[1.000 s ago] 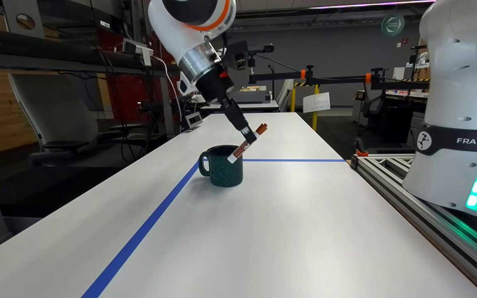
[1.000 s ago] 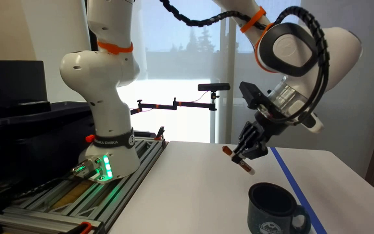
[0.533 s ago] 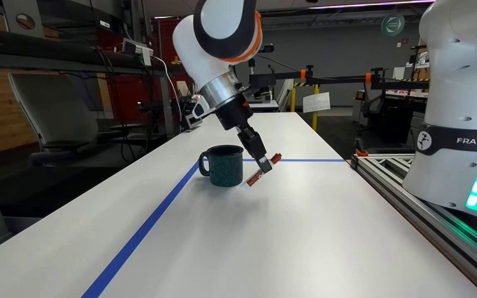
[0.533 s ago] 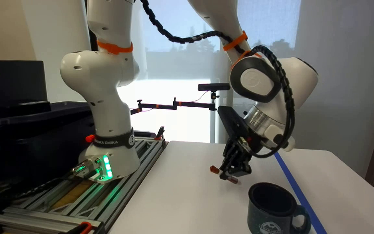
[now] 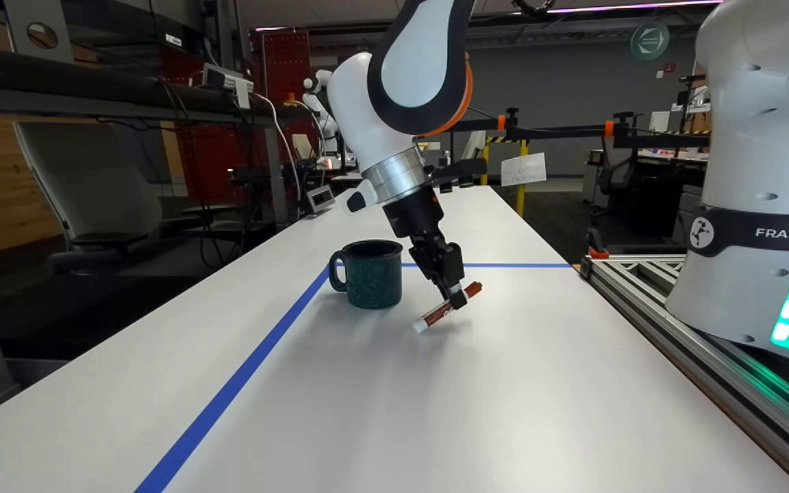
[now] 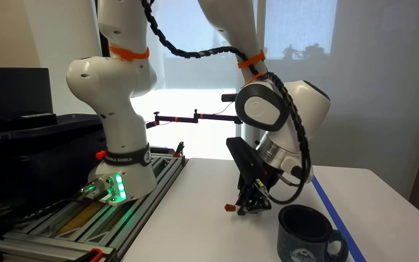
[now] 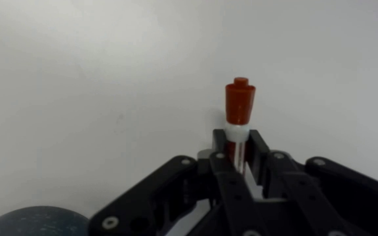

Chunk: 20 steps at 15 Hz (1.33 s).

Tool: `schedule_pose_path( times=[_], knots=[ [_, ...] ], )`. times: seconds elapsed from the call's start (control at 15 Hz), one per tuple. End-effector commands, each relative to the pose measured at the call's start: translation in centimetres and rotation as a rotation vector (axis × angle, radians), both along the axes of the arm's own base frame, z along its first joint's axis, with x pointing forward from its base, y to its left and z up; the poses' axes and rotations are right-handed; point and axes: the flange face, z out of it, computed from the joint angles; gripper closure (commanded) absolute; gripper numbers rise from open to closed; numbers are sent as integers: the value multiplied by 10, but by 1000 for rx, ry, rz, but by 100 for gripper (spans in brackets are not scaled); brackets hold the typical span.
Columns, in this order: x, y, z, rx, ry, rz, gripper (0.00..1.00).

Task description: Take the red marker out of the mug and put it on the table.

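Note:
The red marker (image 5: pixel 437 315) is held tilted, red cap up and pale end down. Its cap also shows in the other exterior view (image 6: pixel 230 207) and in the wrist view (image 7: pixel 240 104). My gripper (image 5: pixel 457 299) is shut on the marker just below the cap; in the wrist view both fingertips (image 7: pixel 237 139) press its sides. The lower end is close above the white table (image 5: pixel 504 411); I cannot tell whether it touches. The dark green mug (image 5: pixel 374 277) stands upright beside the gripper, apart from it. The mug also shows in an exterior view (image 6: pixel 304 236) and at the wrist view's lower left (image 7: pixel 38 223).
Blue tape lines (image 5: pixel 244 373) run along and across the table. The robot base (image 6: pixel 129 178) stands on a metal-railed bench (image 6: pixel 155 203) along one table edge. A dark shelf frame (image 5: pixel 93 89) and a chair (image 5: pixel 93 185) are beyond the opposite edge.
My gripper has moved down and away from above the mug toward the robot base side, carrying the marker from the mug's rim height to near the table. The mug has not moved.

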Motion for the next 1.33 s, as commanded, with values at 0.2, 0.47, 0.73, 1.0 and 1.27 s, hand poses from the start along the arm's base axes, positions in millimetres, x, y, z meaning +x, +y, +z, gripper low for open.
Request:
schedule_pose_path(
  times=[0.2, 0.47, 0.73, 1.0, 1.27],
  knots=[
    [-15, -15, -21, 26, -58, 84, 95],
    [-22, -14, -21, 6, -57, 105, 55],
    [-26, -8, -11, -9, -59, 103, 27],
    [-30, -5, 8, -49, -70, 93, 0],
    [-34, -1, 39, -154, -72, 56, 0]
  ],
)
